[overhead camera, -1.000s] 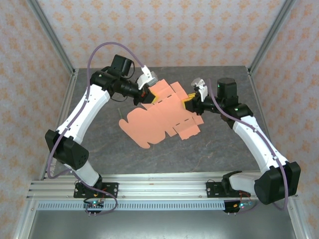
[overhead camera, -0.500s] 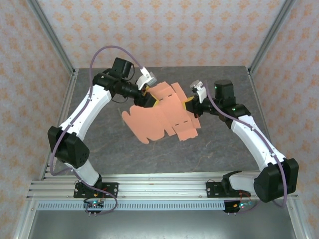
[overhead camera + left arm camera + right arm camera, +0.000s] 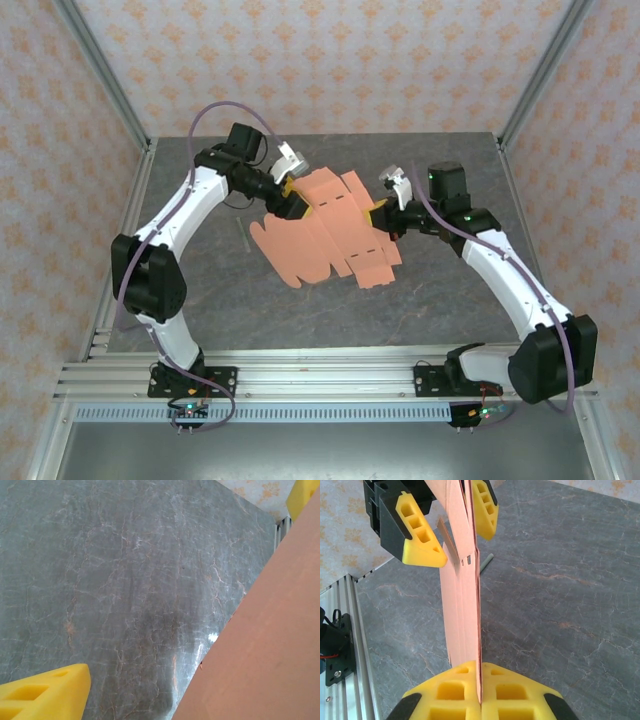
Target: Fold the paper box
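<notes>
From the top camera, the paper box (image 3: 330,235) is a flat salmon-orange die-cut sheet with flaps and tabs. It hangs tilted over the middle of the grey table (image 3: 430,290), between the two arms. The left gripper (image 3: 290,203) sits at the sheet's far-left edge and the right gripper (image 3: 378,215) at its right edge.

In the left wrist view, the gripper's yellow fingers (image 3: 45,692) stand wide apart, one at the near-left corner and one at the far-right corner. The paper box (image 3: 265,645) fills the right side as a plain orange face, with the marbled table (image 3: 125,580) beyond it.

In the right wrist view, the right gripper (image 3: 480,690) has its yellow pads pressed together on the near edge of the paper box (image 3: 462,595), which is seen edge-on and upright. At the far end the left gripper (image 3: 461,545) straddles the sheet with its fingers spread and a gap on each side. An aluminium rail (image 3: 340,630) lies at the left.
</notes>
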{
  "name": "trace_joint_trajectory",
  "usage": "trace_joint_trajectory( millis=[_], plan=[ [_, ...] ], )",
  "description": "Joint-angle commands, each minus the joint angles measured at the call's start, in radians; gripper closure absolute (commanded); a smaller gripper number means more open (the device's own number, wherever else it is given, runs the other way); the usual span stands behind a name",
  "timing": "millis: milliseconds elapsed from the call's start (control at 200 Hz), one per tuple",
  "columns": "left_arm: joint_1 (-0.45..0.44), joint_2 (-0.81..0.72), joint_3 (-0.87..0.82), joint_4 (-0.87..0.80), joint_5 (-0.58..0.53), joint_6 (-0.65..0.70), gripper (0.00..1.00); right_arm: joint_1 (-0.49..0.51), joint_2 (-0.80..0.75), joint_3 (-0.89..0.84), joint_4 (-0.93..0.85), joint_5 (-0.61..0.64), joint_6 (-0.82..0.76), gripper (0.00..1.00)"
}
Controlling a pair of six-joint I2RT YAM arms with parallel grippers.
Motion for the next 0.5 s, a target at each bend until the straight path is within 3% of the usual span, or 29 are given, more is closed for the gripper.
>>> trace_joint_trajectory(
  millis=[0, 260, 350, 495],
  plan=[
    [0.001, 0.008, 0.024, -0.053, 0.080, 0.067, 0.31, -0.004, 0.007, 0.042, 0.008, -0.002, 0.028, 1.00],
    [-0.002, 0.020, -0.050, 0.043, 0.180, -0.031, 0.76, 0.015, 0.020, 0.031, 0.042, 0.141, 0.127, 1.00],
    [-0.006, 0.026, -0.074, 0.076, 0.176, -0.105, 0.85, 0.050, 0.006, 0.014, 0.034, 0.281, 0.134, 1.00],
    [-0.012, 0.040, -0.109, 0.175, 0.107, -0.288, 0.90, 0.147, -0.014, -0.018, 0.013, 0.616, 0.086, 1.00]
  ],
)
